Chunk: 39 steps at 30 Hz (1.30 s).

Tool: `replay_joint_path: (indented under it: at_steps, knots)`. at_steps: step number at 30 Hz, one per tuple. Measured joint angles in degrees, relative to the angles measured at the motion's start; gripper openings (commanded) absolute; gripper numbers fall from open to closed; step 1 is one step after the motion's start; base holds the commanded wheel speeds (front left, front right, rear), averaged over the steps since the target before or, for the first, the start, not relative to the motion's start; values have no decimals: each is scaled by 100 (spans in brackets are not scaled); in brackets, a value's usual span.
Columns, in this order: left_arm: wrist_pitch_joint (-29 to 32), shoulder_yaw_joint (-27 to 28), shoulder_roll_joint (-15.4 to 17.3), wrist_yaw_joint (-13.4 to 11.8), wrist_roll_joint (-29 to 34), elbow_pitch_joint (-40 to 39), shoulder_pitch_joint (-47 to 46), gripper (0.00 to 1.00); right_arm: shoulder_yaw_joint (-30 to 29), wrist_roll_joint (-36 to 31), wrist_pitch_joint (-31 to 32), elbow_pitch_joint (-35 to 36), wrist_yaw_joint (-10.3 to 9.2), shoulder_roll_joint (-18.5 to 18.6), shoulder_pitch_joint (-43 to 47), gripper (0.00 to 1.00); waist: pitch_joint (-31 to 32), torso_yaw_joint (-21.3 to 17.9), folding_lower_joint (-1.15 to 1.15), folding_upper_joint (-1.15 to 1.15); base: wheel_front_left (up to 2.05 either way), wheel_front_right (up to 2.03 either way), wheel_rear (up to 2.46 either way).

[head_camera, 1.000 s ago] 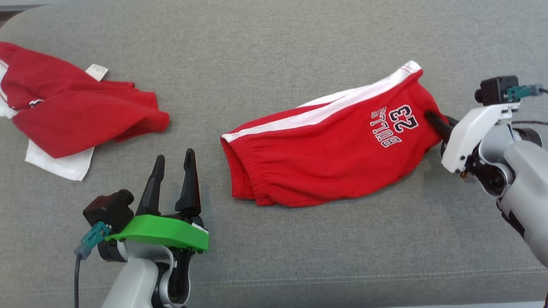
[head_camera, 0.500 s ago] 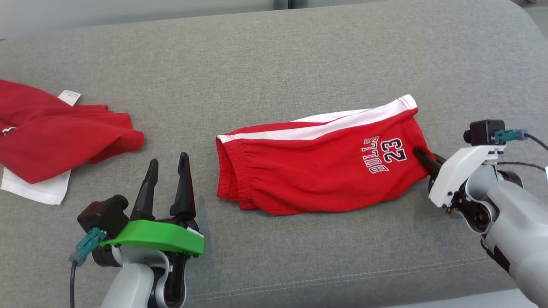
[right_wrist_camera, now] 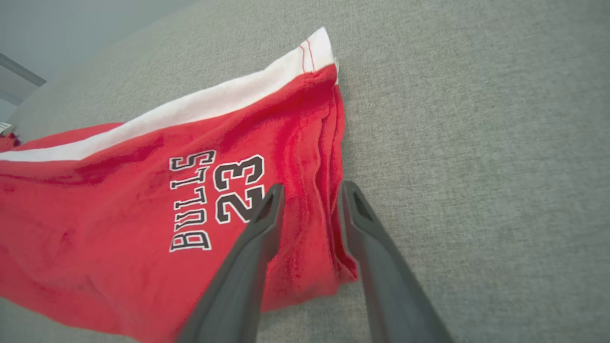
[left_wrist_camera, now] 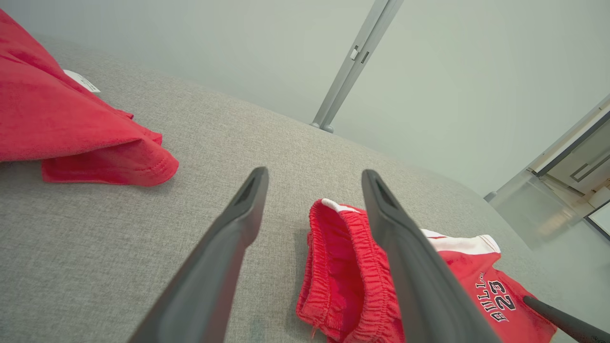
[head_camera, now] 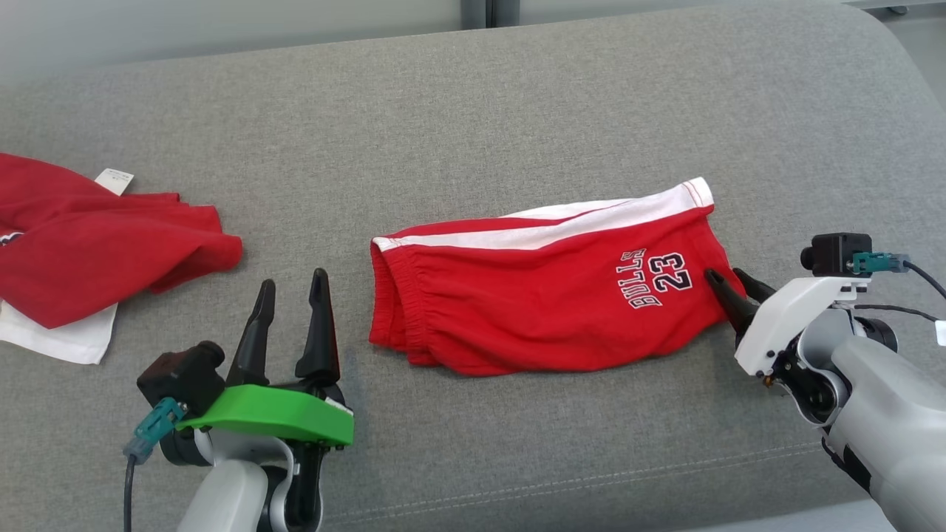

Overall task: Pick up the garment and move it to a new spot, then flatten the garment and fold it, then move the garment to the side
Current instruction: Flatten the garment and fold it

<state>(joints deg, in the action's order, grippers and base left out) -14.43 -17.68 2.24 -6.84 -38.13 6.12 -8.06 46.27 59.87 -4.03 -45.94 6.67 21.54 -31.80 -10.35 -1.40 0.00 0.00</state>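
The garment (head_camera: 532, 310) is a pair of red shorts with a white side stripe and "BULLS 23" print. It lies folded on the grey cushion (head_camera: 473, 133), waistband to the left. My right gripper (head_camera: 726, 275) is at its right hem, open. In the right wrist view the garment (right_wrist_camera: 119, 200) has its hem edge lying between the parted fingers of the right gripper (right_wrist_camera: 312, 186). My left gripper (head_camera: 293, 279) stands open and empty left of the waistband, a short way off. The left wrist view has the left gripper (left_wrist_camera: 314, 172) pointing past the garment (left_wrist_camera: 333, 257).
A second red garment (head_camera: 89, 244) with a white piece (head_camera: 66, 336) under it lies crumpled at the cushion's left end, also the red garment (left_wrist_camera: 57, 124) in the left wrist view. The cushion's front seam (head_camera: 591, 480) runs near me. A wall and metal post (left_wrist_camera: 352, 62) stand behind.
My right gripper has gone from shut on the shorts' right hem to open, and the hem now lies slack on the cushion. The head camera has shifted. The left gripper stays put.
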Motion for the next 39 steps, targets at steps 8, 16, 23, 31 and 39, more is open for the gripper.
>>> replay_joint_path:
  at_steps: [8,16,23,31,39]
  knots:
    - [0,33,42,0,79,3,78,100,-24,-187,-502,-22,-153,-18,58,100,66,-95,0,0,0,0,0]
    - [0,68,53,0,169,-7,124,100,2,-870,-1063,294,-472,88,-43,100,200,-255,0,0,0,0,0]
    - [0,185,51,-1,425,-11,295,100,-363,-1380,-1057,1054,-962,-32,-75,100,367,-429,0,0,0,0,0]
    - [0,290,49,-1,768,-9,525,100,-1361,-1827,-1057,2165,-1260,-135,221,100,593,-521,0,0,0,0,0]
    - [0,447,48,-9,1040,-123,810,100,-1640,-2178,-1057,2677,-1329,-257,1228,100,861,-545,0,0,0,0,0]
